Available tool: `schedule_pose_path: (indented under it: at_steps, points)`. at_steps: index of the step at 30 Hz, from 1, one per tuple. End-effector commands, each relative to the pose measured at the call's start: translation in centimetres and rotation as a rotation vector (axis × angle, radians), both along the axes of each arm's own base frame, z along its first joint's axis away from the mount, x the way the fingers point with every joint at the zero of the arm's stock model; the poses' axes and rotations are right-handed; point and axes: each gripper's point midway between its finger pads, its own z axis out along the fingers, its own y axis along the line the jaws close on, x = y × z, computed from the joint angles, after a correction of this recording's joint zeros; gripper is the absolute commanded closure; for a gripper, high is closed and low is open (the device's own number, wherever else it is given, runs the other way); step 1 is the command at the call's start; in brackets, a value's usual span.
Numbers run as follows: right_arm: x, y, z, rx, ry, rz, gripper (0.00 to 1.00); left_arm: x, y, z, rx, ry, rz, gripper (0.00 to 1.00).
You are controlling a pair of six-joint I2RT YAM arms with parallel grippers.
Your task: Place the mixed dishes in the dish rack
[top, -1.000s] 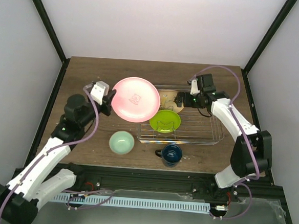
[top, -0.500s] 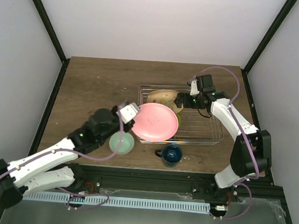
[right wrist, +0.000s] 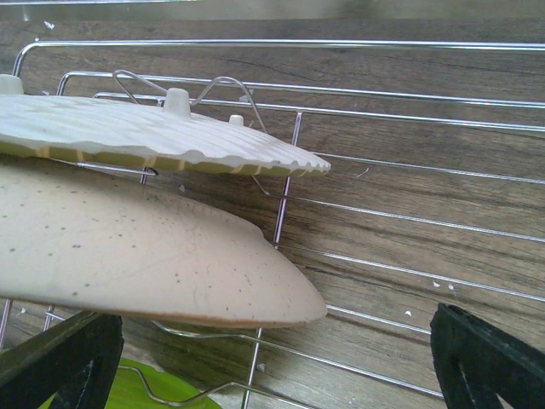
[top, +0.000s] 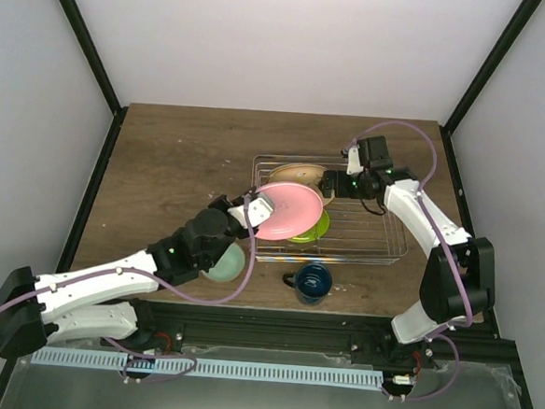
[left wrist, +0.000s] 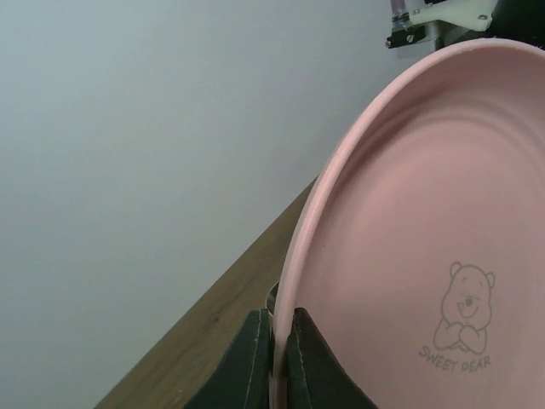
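Three racked: cream floral plate (top: pixel 289 175), speckled beige plate, lime-green plate (top: pixel 321 229). Left tool (left wrist: pixel 274 354) clamps the pink plate (top: pixel 289 210) over the silver wire rack (top: pixel 387 245); right tool (top: pixel 334 184) gapes. Mint-green bowl (top: pixel 231 263), dark-blue mug (top: pixel 313 281) outstanding.

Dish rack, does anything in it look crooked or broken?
Nothing is broken or spilled. The cream plate leans low in the dish rack, not upright, and the pink plate hangs tilted over the rack, pinched by the left gripper.
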Motion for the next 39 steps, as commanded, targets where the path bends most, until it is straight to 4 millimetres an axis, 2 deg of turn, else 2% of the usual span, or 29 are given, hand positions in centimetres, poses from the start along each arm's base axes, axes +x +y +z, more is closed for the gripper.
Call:
schedule_pose_path:
  at_steps: [1,7,11,14,22,33,39]
  points:
    - [0.1,0.3,0.0,-0.016,-0.007,0.017,0.00,-0.2,0.2,4.0,-0.061,-0.098,0.047,1.00]
    - [0.1,0.2,-0.4,-0.023,-0.003,0.012,0.00,-1.5,-1.8,4.4,-0.014,-0.177,0.062,1.00]
    - [0.0,0.2,-0.5,-0.026,0.000,0.012,0.00,-1.9,-4.5,3.0,0.073,-0.208,0.062,1.00]
    - [-0.1,0.0,-0.5,-0.034,-0.003,0.010,0.00,-2.0,-5.8,2.5,0.120,-0.235,0.080,1.00]
    - [-0.3,-0.2,-0.5,-0.037,-0.008,0.009,0.00,-2.1,-7.2,2.0,0.192,-0.267,0.111,1.00]
    - [-0.6,-0.3,-0.8,-0.040,0.001,0.010,0.00,-3.1,-8.4,-1.3,0.276,-0.241,0.121,1.00]
    - [-0.6,-0.3,-0.7,-0.042,-0.001,0.009,0.00,-4.0,-8.4,-1.7,0.287,-0.233,0.103,1.00]
